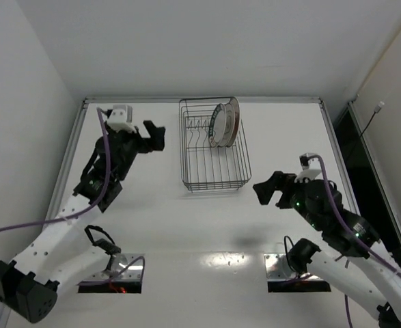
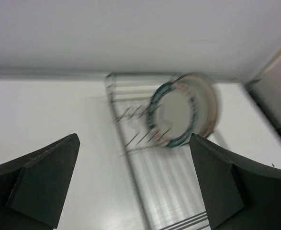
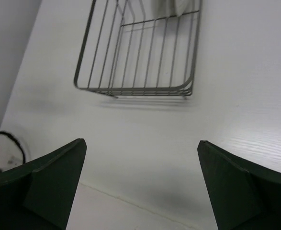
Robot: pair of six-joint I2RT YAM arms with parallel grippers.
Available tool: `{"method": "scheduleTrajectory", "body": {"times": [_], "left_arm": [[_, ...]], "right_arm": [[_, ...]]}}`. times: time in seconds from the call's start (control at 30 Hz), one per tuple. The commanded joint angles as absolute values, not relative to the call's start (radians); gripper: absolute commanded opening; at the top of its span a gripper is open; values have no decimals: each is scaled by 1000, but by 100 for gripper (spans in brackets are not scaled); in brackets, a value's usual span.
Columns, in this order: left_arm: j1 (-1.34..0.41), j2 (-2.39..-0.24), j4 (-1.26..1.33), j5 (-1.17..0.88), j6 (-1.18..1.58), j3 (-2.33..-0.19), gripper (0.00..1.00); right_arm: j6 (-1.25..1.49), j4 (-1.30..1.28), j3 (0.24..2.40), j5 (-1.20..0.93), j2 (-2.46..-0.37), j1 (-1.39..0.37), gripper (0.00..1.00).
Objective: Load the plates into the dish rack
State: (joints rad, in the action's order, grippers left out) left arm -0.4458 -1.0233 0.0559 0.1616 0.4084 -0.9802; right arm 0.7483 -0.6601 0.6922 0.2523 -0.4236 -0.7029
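Plates (image 1: 225, 124) on edge, faces sideways — dish rack (image 1: 214, 171) lengthwise near-to-far

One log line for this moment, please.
left gripper: open, empty | right gripper: open, empty | plates: upright in dish rack, far end | count: unclear

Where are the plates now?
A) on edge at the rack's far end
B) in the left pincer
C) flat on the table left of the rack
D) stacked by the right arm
A: the plates stand on edge together at the far end of the dish rack.
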Motion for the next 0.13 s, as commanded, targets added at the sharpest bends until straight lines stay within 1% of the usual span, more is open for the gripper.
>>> {"method": "scheduleTrajectory", "body": {"times": [0.0, 0.03, 0.07, 0.1], "left_arm": [[-465, -965, -60, 368, 239, -781, 99], [-498, -951, -60, 400, 227, -752, 99], [-521, -951, -78, 473, 227, -768, 99], [-537, -951, -99, 483, 227, -782, 99]], "right_arm": [[652, -730, 845, 454, -564, -709, 100], [632, -742, 877, 465, -639, -709, 100], [632, -764, 937, 482, -673, -709, 100], [632, -764, 968, 518, -707, -709, 100]]}}
